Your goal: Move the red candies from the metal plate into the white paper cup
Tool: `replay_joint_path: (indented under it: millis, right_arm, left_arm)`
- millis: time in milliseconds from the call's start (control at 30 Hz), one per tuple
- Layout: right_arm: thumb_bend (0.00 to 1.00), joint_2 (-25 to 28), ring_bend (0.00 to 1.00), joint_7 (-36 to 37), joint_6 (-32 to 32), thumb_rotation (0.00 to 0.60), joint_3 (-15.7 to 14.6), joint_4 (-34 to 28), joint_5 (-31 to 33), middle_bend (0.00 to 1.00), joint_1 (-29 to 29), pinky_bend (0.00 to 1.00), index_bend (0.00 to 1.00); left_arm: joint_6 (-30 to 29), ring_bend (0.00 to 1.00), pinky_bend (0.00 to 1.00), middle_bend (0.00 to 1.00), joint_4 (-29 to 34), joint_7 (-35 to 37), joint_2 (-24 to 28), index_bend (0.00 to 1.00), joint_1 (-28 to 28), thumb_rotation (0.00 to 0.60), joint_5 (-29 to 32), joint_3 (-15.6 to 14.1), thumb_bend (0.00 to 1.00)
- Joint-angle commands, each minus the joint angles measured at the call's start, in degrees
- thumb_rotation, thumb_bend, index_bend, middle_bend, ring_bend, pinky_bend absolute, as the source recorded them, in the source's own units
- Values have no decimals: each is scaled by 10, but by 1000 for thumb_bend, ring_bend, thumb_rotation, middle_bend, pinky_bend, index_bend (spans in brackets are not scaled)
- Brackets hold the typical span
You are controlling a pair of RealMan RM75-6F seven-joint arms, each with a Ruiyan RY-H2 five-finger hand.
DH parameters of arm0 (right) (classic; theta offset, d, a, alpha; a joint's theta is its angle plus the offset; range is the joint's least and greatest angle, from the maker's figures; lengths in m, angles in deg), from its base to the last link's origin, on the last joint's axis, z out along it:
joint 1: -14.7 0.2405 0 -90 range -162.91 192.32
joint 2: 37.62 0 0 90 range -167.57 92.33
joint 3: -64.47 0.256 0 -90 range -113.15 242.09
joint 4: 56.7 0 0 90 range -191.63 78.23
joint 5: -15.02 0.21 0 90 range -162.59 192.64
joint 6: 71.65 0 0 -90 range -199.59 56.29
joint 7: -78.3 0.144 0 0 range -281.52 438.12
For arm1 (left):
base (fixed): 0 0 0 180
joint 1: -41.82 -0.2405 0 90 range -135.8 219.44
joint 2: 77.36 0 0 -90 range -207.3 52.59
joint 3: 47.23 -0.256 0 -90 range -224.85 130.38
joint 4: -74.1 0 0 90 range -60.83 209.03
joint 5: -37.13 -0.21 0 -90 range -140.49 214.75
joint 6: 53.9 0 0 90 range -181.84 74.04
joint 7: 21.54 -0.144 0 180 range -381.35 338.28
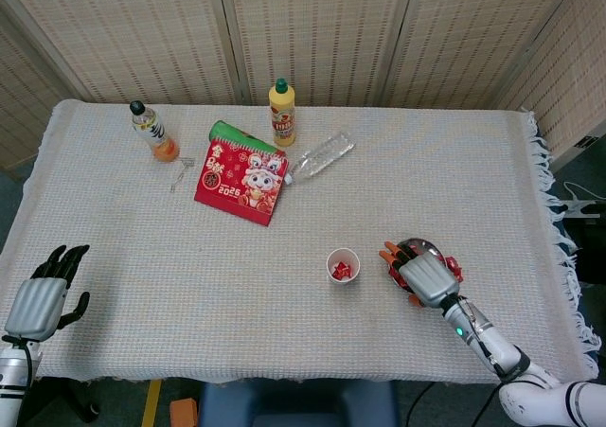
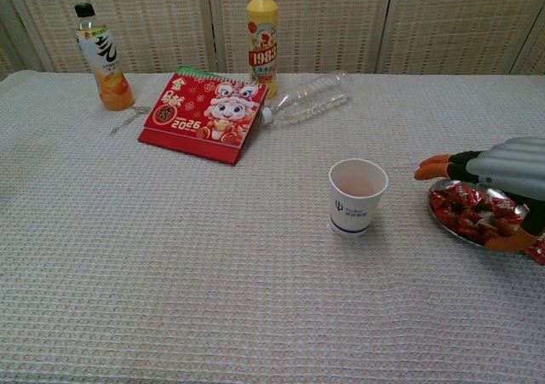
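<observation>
A white paper cup [image 1: 343, 264] [image 2: 358, 196] stands upright right of the table's middle, and the head view shows a red candy inside it. To its right a metal plate [image 1: 423, 245] [image 2: 441, 220] carries a heap of red candies [image 1: 453, 268] [image 2: 464, 210]. My right hand [image 1: 424, 277] [image 2: 509, 176] hovers low over the plate with its orange-tipped fingers spread apart and nothing visibly held. It hides much of the plate. My left hand [image 1: 43, 299] hangs open over the table's near left corner, far from everything; the chest view does not show it.
At the back left lie a red calendar [image 1: 241, 176] [image 2: 204, 116], a yellow bottle [image 1: 282, 113] [image 2: 262, 31], an orange drink bottle [image 1: 151, 132] [image 2: 102, 59] and a clear plastic bottle on its side [image 1: 322, 154] [image 2: 308, 99]. The fringed table edge runs just right of the plate.
</observation>
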Motion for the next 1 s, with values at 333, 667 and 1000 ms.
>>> replay_joint_path:
  millis: [333,667,1000]
  right_arm:
    - [151,2,203,-11,16,600,1,17,18,0,-7,583,0]
    - [151,-21,258,-25,46,600,18,35,47,0,11,608,0]
    - [152,-31,362,-58,45,600,17,44,70,172,13,708,162]
  left_arm:
    - [4,17,220,75,-2,-2,-2,0,2,600,2,0,458]
    - [7,18,220,75,-4,3,-1,0,3,600,6,1,456]
    - [10,17,220,75,-8,14,1,0,5,600,6,2,457]
